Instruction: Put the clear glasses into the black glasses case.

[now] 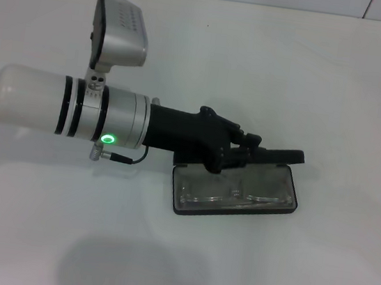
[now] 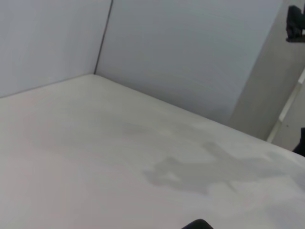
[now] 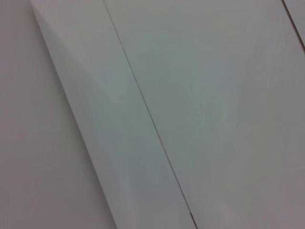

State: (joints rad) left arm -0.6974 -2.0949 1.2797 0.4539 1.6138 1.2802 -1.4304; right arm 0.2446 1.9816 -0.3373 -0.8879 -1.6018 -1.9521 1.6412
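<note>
The black glasses case (image 1: 236,194) lies open on the white counter (image 1: 311,81), a little right of the middle of the head view. Its tray faces up, and the clear glasses (image 1: 234,193) lie inside it, their transparent lens and arms showing faintly against the grey lining and keeping within the tray's rim. The lid stands along the far edge of the tray, seen as a dark strip that runs out to the right behind it.

The left arm reaches in from the left edge of the head view, its silver forearm carrying a lit green ring and the wrist camera on a bracket above it. The left hand (image 1: 249,149) sits over the far edge of the case, right at the lid, its black fingers (image 1: 237,138) bunched close against it. Whether those fingers actually pinch the lid, merely rest on it, or stand slightly apart cannot be told from this angle, since the hand's own body covers the tips.

The left wrist view looks across bare counter toward the pale walls and shows not the case but the dark tip of a finger at the bottom edge. The right hand's black fingers show at the right edge of that view; the right wrist view shows only pale wall panels with a seam.
</note>
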